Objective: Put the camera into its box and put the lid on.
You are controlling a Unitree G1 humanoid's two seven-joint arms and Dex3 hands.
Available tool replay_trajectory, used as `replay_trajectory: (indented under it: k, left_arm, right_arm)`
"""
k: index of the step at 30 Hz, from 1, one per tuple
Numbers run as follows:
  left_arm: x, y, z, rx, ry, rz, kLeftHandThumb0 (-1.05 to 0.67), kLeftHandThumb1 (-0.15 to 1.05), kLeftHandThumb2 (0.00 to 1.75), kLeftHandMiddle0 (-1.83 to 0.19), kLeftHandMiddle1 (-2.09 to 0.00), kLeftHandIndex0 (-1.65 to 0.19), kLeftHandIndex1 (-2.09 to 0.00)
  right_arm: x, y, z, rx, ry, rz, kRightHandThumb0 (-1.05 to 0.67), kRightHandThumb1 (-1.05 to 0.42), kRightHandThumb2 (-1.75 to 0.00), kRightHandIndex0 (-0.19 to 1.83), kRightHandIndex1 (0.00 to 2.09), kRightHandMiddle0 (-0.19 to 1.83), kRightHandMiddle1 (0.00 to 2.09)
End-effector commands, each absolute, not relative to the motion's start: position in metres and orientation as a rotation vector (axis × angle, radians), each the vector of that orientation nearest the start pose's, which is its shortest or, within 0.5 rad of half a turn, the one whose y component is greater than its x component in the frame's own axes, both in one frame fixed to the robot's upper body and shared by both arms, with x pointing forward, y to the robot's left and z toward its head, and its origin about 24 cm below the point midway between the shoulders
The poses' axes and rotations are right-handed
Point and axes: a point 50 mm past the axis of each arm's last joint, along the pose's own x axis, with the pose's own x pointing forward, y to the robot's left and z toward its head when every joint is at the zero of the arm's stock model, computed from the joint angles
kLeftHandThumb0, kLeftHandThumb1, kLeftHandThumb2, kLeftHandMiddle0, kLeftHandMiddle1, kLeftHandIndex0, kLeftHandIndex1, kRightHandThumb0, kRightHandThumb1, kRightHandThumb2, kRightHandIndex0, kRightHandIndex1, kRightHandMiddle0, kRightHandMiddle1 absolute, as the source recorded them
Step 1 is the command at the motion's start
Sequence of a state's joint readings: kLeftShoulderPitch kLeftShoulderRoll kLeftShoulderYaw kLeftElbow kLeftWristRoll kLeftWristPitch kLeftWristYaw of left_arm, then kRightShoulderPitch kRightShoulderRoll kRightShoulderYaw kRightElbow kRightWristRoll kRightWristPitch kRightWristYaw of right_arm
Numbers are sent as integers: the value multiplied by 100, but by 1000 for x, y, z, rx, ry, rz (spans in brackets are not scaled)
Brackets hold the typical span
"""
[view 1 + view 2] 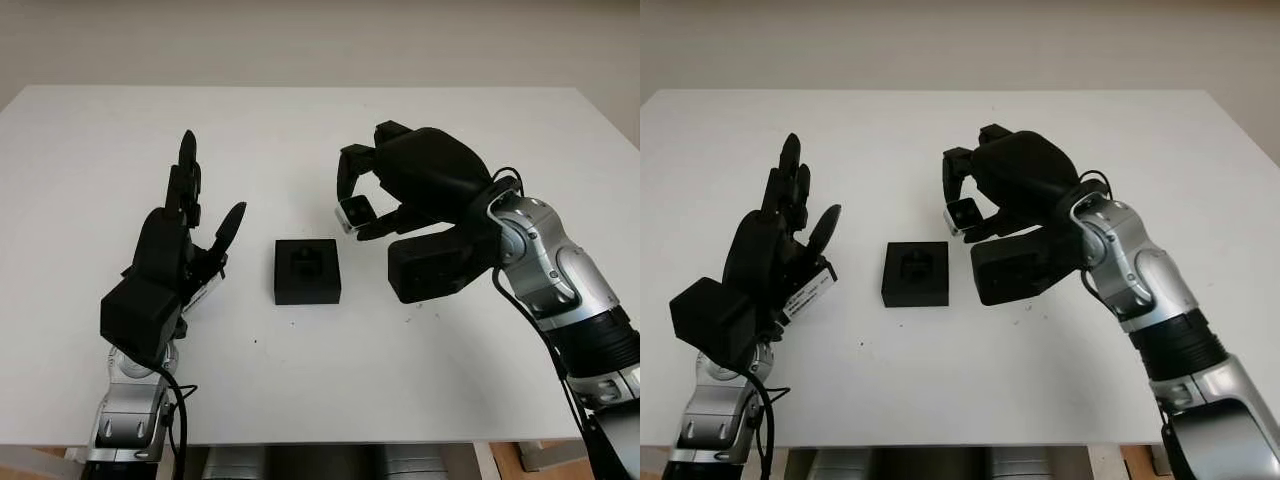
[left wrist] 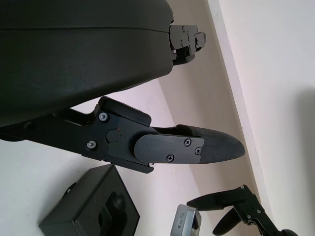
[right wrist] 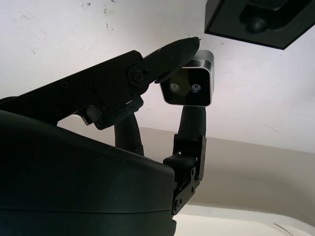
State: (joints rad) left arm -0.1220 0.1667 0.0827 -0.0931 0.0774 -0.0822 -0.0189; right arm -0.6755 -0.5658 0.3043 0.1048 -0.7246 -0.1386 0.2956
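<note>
A small black open box (image 1: 307,270) with a moulded insert sits on the white table (image 1: 300,140) between my hands. My right hand (image 1: 365,205) hovers above the table just right of and behind the box, its fingers shut on a small silver-edged camera (image 1: 354,213). In the right wrist view the camera (image 3: 189,86) shows two lenses and is pinched between the fingertips (image 3: 189,45), with the box (image 3: 261,22) close by. My left hand (image 1: 185,235) is raised left of the box, open and holding nothing. A lid cannot be made out.
The black block of my right forearm (image 1: 435,265) hangs low over the table just right of the box. The table's front edge (image 1: 300,440) runs near my arms. A pale wall (image 1: 300,40) stands behind the table.
</note>
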Motion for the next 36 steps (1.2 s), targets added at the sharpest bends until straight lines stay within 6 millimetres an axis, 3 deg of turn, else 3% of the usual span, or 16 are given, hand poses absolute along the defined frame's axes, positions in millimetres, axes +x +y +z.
replay_trajectory:
  k: [1, 12, 15, 24, 36]
  left_arm:
    - [272, 185, 111, 239, -314, 33, -74, 105, 33, 10, -5, 12, -5]
    - [272, 183, 110, 228, -312, 35, -73, 105, 32, 10, -5, 12, -5]
    - [272, 182, 109, 231, -316, 33, -72, 105, 32, 10, -5, 12, -5]
    - [273, 180, 107, 229, -319, 37, -72, 105, 33, 8, -6, 11, -6]
    - [272, 177, 104, 203, -318, 33, -73, 105, 32, 9, -5, 12, -5]
  right_arm:
    - [334, -129, 197, -1441, -494, 389, -43, -99, -6, 15, 209, 51, 145]
    - [330, -118, 192, -1374, -431, 395, -41, -101, -5, 9, 209, 44, 160]
    - [328, -115, 184, -1342, -415, 386, -42, -101, -5, 12, 209, 40, 180]
    - [322, -105, 169, -1267, -376, 401, -41, -100, -5, 22, 209, 42, 161]
    - [319, -97, 168, -1275, -341, 417, -40, -100, -5, 23, 209, 36, 181]
